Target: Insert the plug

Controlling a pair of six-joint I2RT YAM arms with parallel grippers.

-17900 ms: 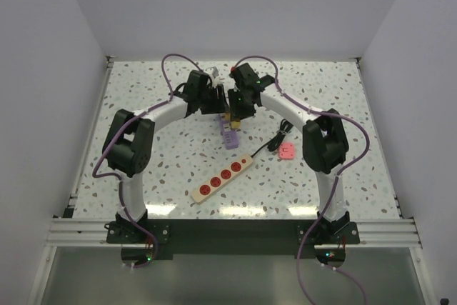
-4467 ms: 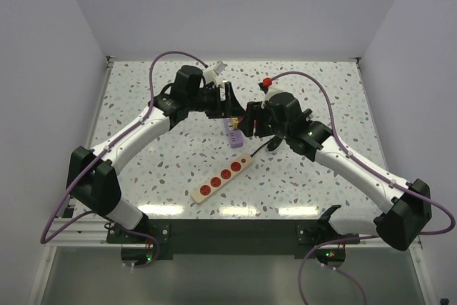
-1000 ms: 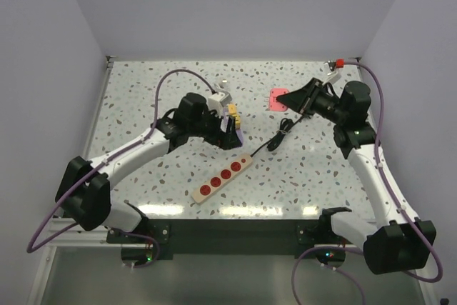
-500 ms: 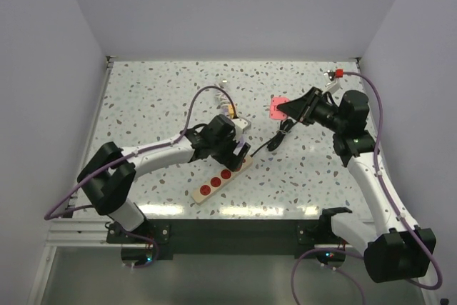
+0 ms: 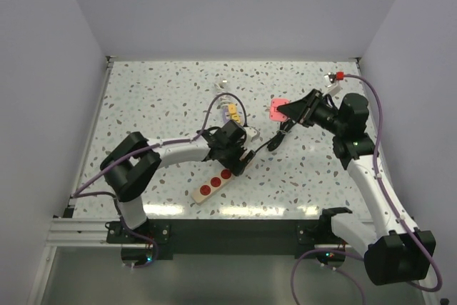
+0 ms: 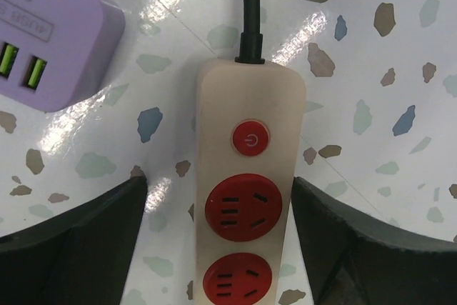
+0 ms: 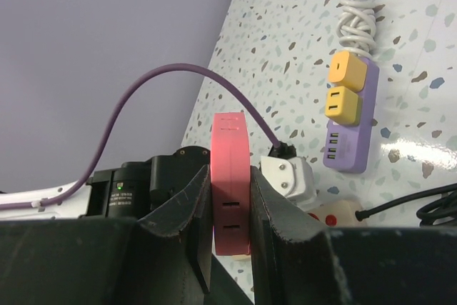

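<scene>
The cream power strip (image 5: pixel 211 186) with red sockets lies slanted at the table's near middle. My left gripper (image 5: pixel 235 152) hovers over its corded end, open, with a finger (image 6: pixel 78 237) on each side of the strip (image 6: pixel 246 176) and nothing in it. The red power button (image 6: pixel 250 138) and two sockets show between the jaws. My right gripper (image 5: pixel 287 110) is raised at the right, shut on a flat pink plug (image 5: pixel 276 109), which stands edge-on between the fingers in the right wrist view (image 7: pixel 230 176).
A purple power strip (image 5: pixel 232 114) with two yellow adapters (image 7: pixel 344 83) and a coiled white cable (image 7: pixel 355 5) lies behind the cream strip; it also shows in the left wrist view (image 6: pixel 50 41). The cream strip's black cord (image 5: pixel 280 136) coils to the right.
My left gripper has moved from the purple strip toward the near side and now sits over the cream strip's corded end. The right gripper with the pink plug has risen and moved sideways.
</scene>
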